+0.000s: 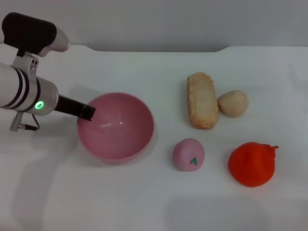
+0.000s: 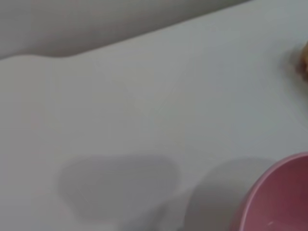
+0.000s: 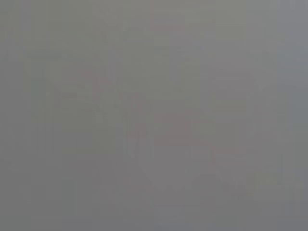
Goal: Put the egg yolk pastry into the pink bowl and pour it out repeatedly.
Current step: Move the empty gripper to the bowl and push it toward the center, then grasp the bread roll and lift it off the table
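The pink bowl stands upright and empty on the white table, left of centre. My left gripper reaches in from the left and is shut on the bowl's left rim. In the left wrist view only a part of the pink bowl shows, with bare table beyond it. The egg yolk pastry, a small pale beige ball, lies on the table far to the right, touching the long bread. My right gripper shows in no view; the right wrist view is plain grey.
A long tan bread lies between bowl and pastry. A pink ball with a green mark sits right of the bowl, and a red-orange lump lies at the front right. The table's far edge meets a grey wall.
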Controlling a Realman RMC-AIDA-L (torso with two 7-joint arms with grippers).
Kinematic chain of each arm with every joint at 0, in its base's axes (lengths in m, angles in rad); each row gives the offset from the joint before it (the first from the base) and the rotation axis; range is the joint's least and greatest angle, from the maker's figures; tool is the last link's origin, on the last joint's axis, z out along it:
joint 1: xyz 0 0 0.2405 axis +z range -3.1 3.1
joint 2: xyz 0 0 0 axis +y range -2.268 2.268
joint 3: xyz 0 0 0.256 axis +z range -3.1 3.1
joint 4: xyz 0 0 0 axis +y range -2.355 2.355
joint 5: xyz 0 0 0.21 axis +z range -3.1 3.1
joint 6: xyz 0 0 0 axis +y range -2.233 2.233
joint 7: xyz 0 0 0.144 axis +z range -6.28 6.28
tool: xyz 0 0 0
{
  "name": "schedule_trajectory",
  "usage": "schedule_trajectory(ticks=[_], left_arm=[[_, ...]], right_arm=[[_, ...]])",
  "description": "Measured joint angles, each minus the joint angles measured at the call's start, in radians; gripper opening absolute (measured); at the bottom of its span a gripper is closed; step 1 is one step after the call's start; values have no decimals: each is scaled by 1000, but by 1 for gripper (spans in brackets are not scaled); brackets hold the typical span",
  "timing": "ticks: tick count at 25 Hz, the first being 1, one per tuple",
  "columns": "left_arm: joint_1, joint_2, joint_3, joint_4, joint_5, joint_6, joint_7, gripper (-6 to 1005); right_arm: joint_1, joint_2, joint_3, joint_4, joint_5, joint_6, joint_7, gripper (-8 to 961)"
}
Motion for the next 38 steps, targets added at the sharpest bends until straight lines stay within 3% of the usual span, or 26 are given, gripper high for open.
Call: schedule_trajectory(ticks=[4,13,15,16,21,26,30,34,38], left_arm=[[-25,1,-45,39,-6,47,-2,44],[-84,2,-123,114,-14,135,1,44],[-92,2,-123,113,-14,136,3,44],[-94,2,-123,112,-14,136,4,44],[-103,2,-124,107,-14,133,6,44],[-105,2,-124,109,-13,131,8,44],[-110,2,-133,113,-17,131,8,44],[-115,2,-136,118,-47,130,17,44],[-118,2,-139,124,-67,133,22,44]], right_arm=[[-21,-4,0,-162,-184,60,208,829],[-48,-4,13,-691,-731,139,832,828],[-42,-4,17,-893,-963,146,1077,828],[-42,-4,17,-893,-963,146,1077,828],[21,-20,27,-1139,-1380,101,1485,829],[144,-64,29,-1160,-1737,-78,1746,829],[211,-76,12,-1121,-1944,-156,1786,828],[248,-72,-24,-1050,-2107,-168,1801,828],[252,-32,-50,-999,-2187,-127,1801,829]])
